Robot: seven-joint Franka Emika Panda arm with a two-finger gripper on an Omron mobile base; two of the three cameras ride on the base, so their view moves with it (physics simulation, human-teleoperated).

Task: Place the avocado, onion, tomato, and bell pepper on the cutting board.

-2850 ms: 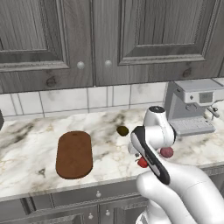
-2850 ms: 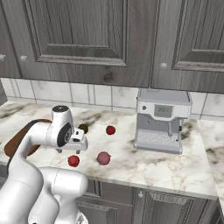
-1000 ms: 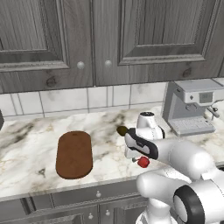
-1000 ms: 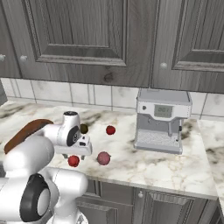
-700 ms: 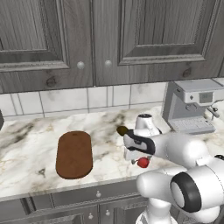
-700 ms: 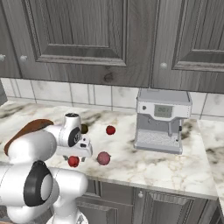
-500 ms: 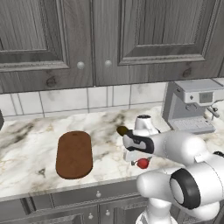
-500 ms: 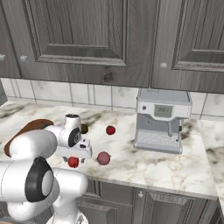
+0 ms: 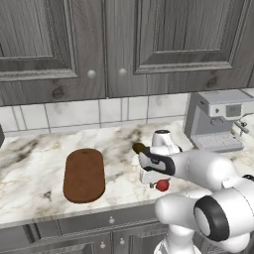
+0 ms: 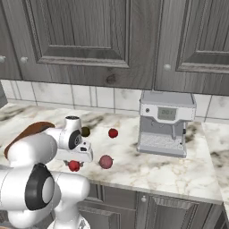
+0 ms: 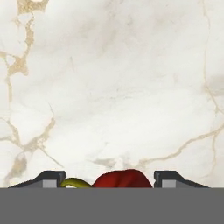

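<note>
Marble countertop (image 9: 34,163) under grey cabinets, espresso machine (image 10: 165,123) at the right end. Cutting board (image 9: 84,174) bare, well left of the vegetables. Gripper (image 11: 109,180) lowered over the bell pepper (image 11: 122,178), pepper and its curled stem between the two fingertips; contact or grip impossible to tell. Avocado (image 10: 85,131) just behind the hand, tomato (image 10: 113,133) farther right, onion (image 10: 106,161) near the counter's front edge beside the pepper.
</note>
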